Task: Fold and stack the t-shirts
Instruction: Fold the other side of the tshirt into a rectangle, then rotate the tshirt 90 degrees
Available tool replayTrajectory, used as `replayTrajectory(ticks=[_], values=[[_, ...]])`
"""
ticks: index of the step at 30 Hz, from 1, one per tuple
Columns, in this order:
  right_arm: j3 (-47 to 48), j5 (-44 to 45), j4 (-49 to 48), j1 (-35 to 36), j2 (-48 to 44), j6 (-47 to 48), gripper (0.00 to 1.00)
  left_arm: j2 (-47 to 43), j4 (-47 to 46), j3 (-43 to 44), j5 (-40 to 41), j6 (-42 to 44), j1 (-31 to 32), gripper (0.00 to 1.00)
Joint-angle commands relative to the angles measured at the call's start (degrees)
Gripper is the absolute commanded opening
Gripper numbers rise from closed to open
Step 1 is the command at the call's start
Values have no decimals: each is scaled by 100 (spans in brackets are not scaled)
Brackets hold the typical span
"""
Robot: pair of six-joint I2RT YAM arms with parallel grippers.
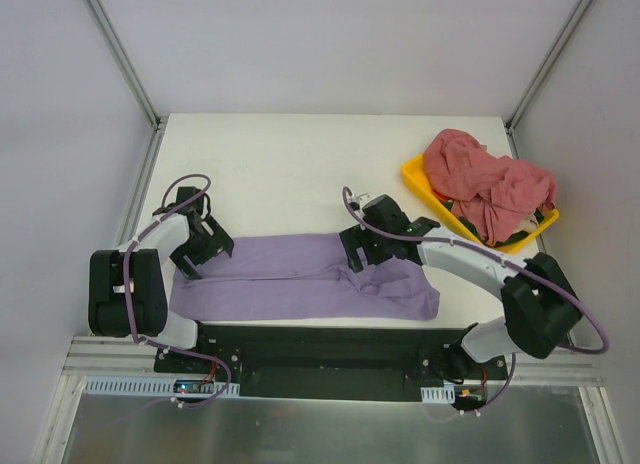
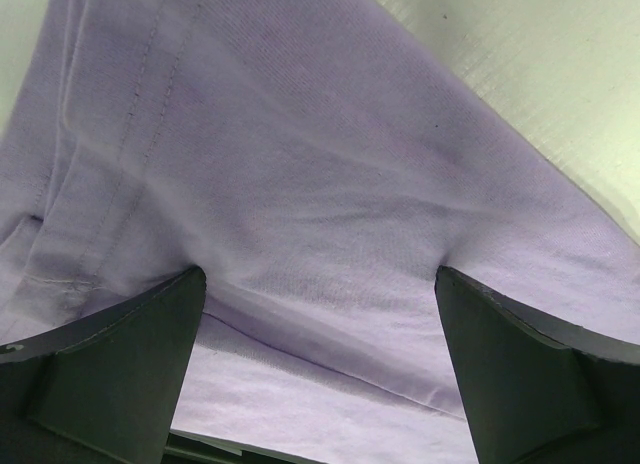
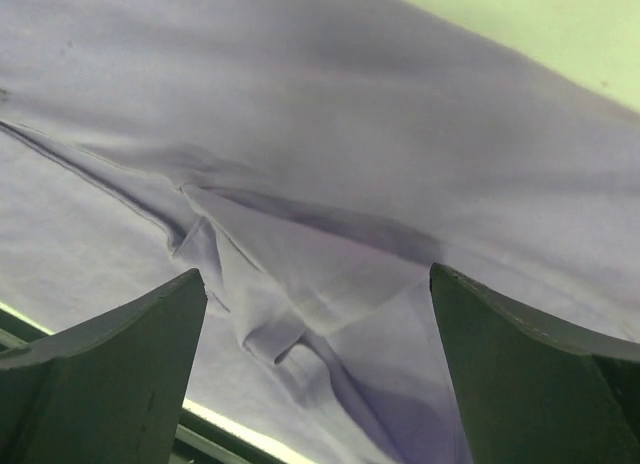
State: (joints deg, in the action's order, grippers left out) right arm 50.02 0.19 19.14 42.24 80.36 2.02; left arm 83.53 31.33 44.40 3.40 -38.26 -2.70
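Soft knit lavender t-shirt (image 1: 300, 276), a long creased band lower centre; left tool (image 1: 192, 266) and right tool (image 1: 352, 262) both released, spread wide.

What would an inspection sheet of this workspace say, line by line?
Surface: white table, flat.
Job's things: lavender t-shirt lying as a long band near the arms; pink-red t-shirts heaped, unfolded.
Clutter: yellow tray under the heap; nothing else seen.
Tools: left tool and right tool open, over the lavender t-shirt.
Cables: purple cables looping along both arms.
Surroundings: white walls, metal frame posts.
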Motion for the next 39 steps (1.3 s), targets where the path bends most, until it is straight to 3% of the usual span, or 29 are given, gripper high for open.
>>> replayTrajectory(ticks=[1, 6, 11, 17, 19, 22, 29, 35, 39], values=[[429, -598, -270, 4, 603, 913, 96, 85, -180, -195, 38, 100, -64, 99], [465, -1457, -42, -31, 973, 932, 96, 120, -171, -186, 56, 108, -64, 99], [175, -2530, 379, 196, 526, 440, 97, 120, -171, -178, 73, 108, -64, 99], [280, -3217, 899, 1680, -397, -166, 96, 111, -171, -186, 108, 99, -55, 99], [298, -2869, 978, 1884, -783, -193, 96, 111, -180, -186, 108, 99, -64, 99], [254, -1667, 1136, 1893, -1144, -352, 96, 120, -180, -186, 117, 99, -64, 99], [96, 418, 1277, 1876, -935, -606, 96, 85, -171, -195, 100, 91, -73, 99], [60, 569, 802, 1849, -390, -869, 96, 94, -171, -195, 108, 91, -82, 99], [-141, 396, 837, 1376, -441, -1895, 96, 15, -162, -265, 187, 3, -169, 99]])
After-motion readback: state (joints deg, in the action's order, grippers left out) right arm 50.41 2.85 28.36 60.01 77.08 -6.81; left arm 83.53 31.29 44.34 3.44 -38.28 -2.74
